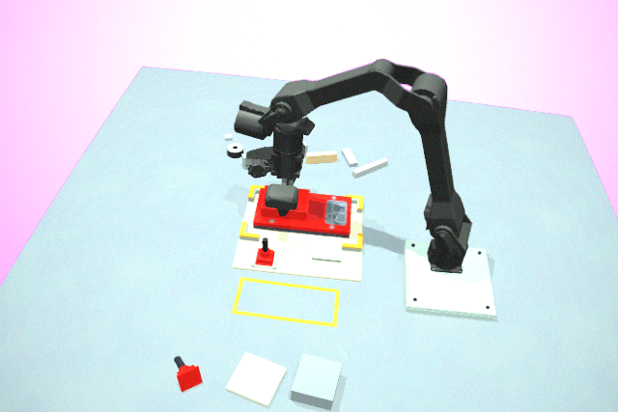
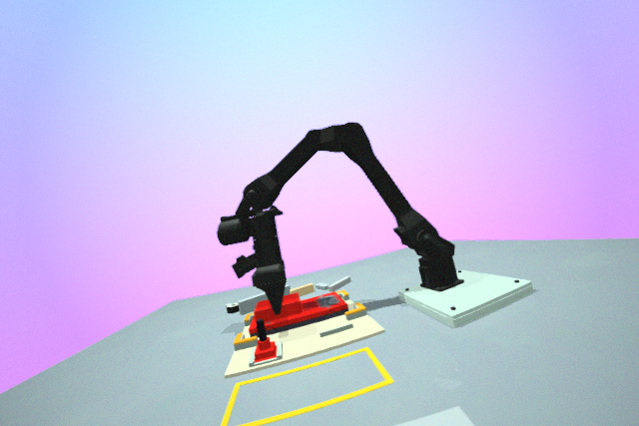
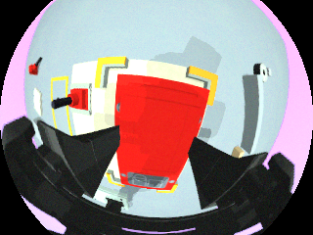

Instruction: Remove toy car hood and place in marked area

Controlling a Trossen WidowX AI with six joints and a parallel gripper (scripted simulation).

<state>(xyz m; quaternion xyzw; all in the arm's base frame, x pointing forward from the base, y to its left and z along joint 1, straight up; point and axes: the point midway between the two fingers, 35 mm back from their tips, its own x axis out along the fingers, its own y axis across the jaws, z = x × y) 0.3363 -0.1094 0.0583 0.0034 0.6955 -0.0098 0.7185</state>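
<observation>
The red toy car (image 1: 319,220) (image 2: 310,307) lies on a white board (image 1: 324,267) between yellow corner brackets. Its hood (image 1: 263,213) (image 3: 156,108) is the flat red panel at the car's left end and still sits on the car. My gripper (image 1: 283,211) (image 2: 276,309) (image 3: 156,133) points straight down onto the hood. In the wrist view the two dark fingers touch the hood's left and right sides with no gap. The marked area is a yellow rectangle (image 1: 289,284) (image 2: 310,363) on the table just in front of the board, and nothing lies in it.
A red block with a black peg (image 1: 264,255) stands on the board's front left; another (image 1: 188,376) lies near the table's front. Two white square tiles (image 1: 256,377) (image 1: 316,379) lie in front. Small bars (image 1: 369,167) and a ring (image 1: 234,150) lie behind the car. The arm's base plate (image 1: 449,292) is at the right.
</observation>
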